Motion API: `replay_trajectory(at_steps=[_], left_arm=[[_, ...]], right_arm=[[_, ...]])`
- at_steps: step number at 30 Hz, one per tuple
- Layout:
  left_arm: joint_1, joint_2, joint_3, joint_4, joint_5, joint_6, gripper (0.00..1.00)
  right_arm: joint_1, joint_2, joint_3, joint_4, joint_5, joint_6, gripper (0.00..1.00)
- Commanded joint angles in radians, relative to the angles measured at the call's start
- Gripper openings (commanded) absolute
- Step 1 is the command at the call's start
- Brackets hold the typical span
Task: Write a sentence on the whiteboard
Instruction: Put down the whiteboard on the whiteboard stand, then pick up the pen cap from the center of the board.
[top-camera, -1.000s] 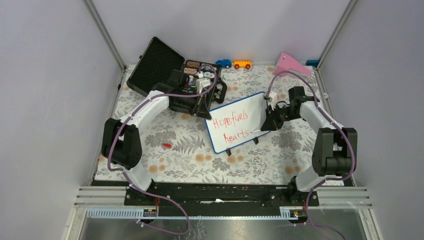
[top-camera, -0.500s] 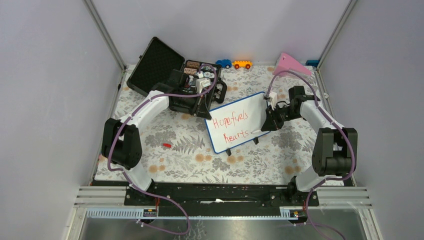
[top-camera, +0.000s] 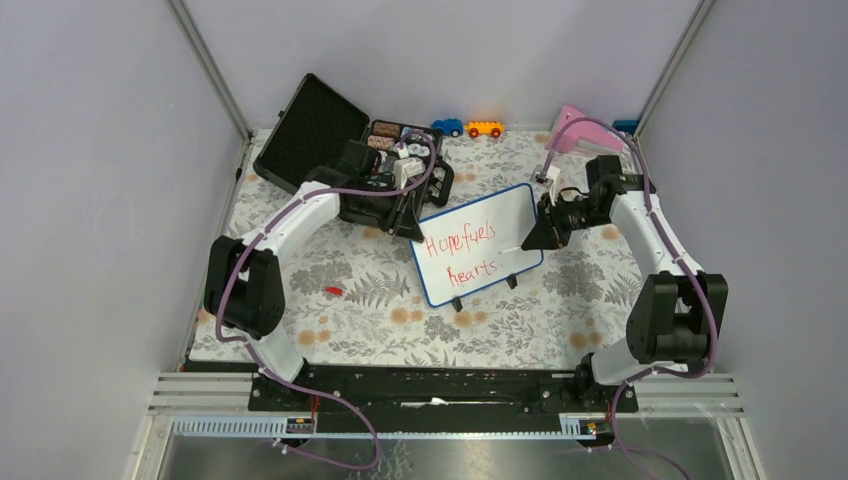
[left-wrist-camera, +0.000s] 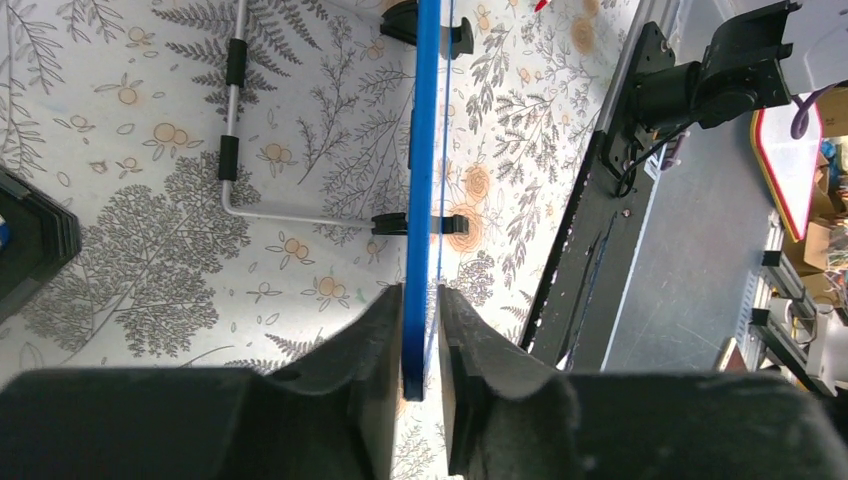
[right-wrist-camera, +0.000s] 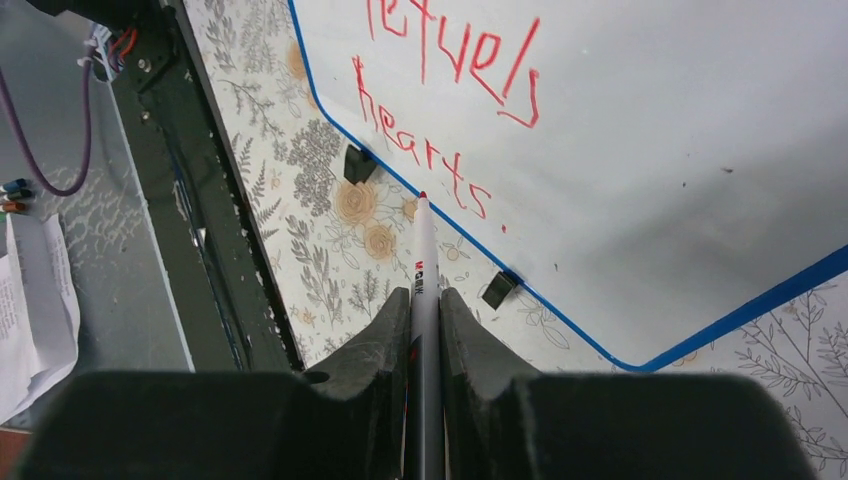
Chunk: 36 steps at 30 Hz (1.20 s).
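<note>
The whiteboard (top-camera: 500, 215) stood on the worktop (top-camera: 350, 300). The right pincer (right-wrist-camera: 424, 295), shut on the marker (right-wrist-camera: 421, 240), aimed its tip at the board beside the sentence (right-wrist-camera: 415, 140). The left pincer (left-wrist-camera: 420, 295) was opening around its edge.

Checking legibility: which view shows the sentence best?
Top external: the sentence reads whole on the whiteboard, both red lines. Right wrist shows "hearts" whole but only part of the upper word, close up. Left wrist sees the whiteboard edge-on, no writing.
</note>
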Motion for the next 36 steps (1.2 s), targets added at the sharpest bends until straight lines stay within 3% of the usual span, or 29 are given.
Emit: replay_trajectory(at_steps=[1, 5, 11, 15, 19, 25, 31, 36], left_arm=[[-0.018, -0.027, 0.011, 0.005, -0.047, 0.016, 0.32], [-0.018, -0.052, 0.026, 0.004, -0.089, 0.015, 0.51], [0.047, -0.125, 0.088, -0.033, -0.128, 0.045, 0.66], [0.187, -0.199, 0.146, -0.120, -0.104, 0.139, 0.66], [0.269, -0.263, 0.123, -0.275, -0.151, 0.376, 0.65], [0.421, -0.325, -0.034, -0.468, -0.175, 0.759, 0.62], [0.481, -0.426, -0.352, -0.415, -0.333, 1.136, 0.61], [0.481, -0.480, -0.575, -0.271, -0.381, 1.331, 0.57]], right_arm=[[0.001, -0.045, 0.057, -0.051, -0.079, 0.002, 0.00], [0.005, -0.045, 0.069, -0.051, -0.101, 0.016, 0.00], [0.025, -0.050, 0.085, -0.044, -0.105, 0.042, 0.00], [0.041, -0.055, 0.090, -0.027, -0.099, 0.070, 0.00], [0.066, -0.051, 0.101, -0.012, -0.096, 0.096, 0.00], [0.107, -0.039, 0.116, 0.025, -0.101, 0.152, 0.00], [0.122, -0.023, 0.132, 0.045, -0.118, 0.206, 0.00], [0.131, -0.015, 0.137, 0.056, -0.117, 0.231, 0.00]])
